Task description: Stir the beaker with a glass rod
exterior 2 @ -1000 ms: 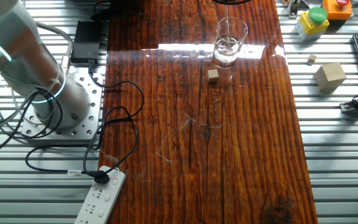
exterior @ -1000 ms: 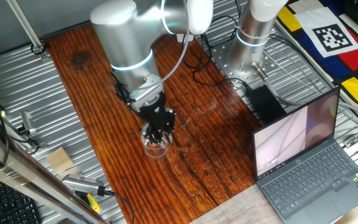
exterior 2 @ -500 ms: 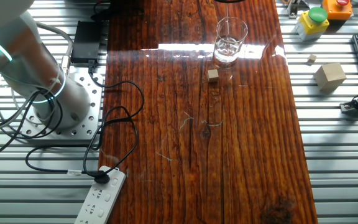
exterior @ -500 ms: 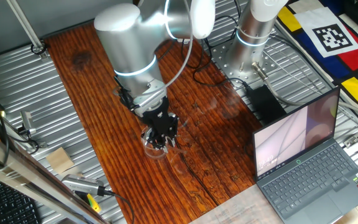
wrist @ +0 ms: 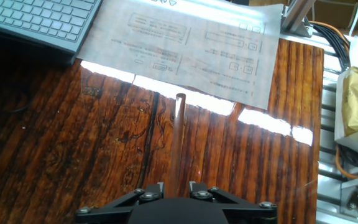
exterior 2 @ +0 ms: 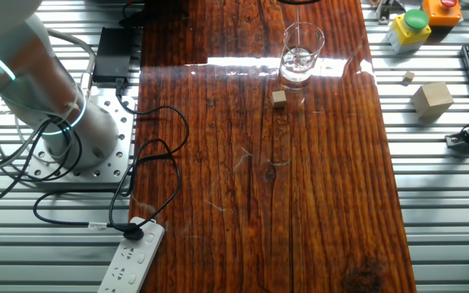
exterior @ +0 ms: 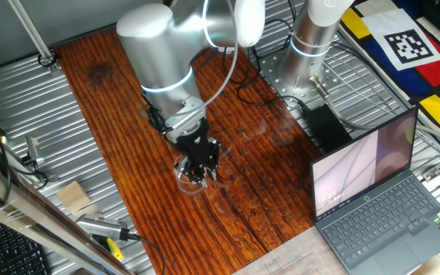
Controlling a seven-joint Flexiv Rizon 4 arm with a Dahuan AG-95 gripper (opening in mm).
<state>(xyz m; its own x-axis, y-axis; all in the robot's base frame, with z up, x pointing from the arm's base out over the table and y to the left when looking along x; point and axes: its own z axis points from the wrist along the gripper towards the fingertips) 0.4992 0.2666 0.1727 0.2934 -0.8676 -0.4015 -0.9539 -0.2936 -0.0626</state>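
Note:
The beaker (exterior: 192, 182) is a small clear glass standing on the wooden table (exterior: 113, 99); it also shows in the other fixed view (exterior 2: 301, 54) with a little liquid at the bottom. My gripper (exterior: 197, 168) hangs beside the beaker, fingers pointing down. In the hand view my gripper (wrist: 174, 185) is shut on the glass rod (wrist: 178, 134), a thin clear stick running straight out from between the fingers. The rod (exterior 2: 298, 15) is outside the beaker, its tip free over the table. A small tan cube (exterior 2: 279, 98) lies on the table beside the beaker.
An open laptop (exterior: 373, 202) sits at the table's near right. A larger tan block (exterior 2: 431, 98) lies on the metal slats beside the table. Black cables (exterior 2: 149, 150) and a power strip (exterior 2: 133, 259) lie by the arm base (exterior 2: 72, 130).
Over the last second the arm shifted slightly to the right beside the beaker; in the last half second it has hardly moved. The beaker and cube stay put.

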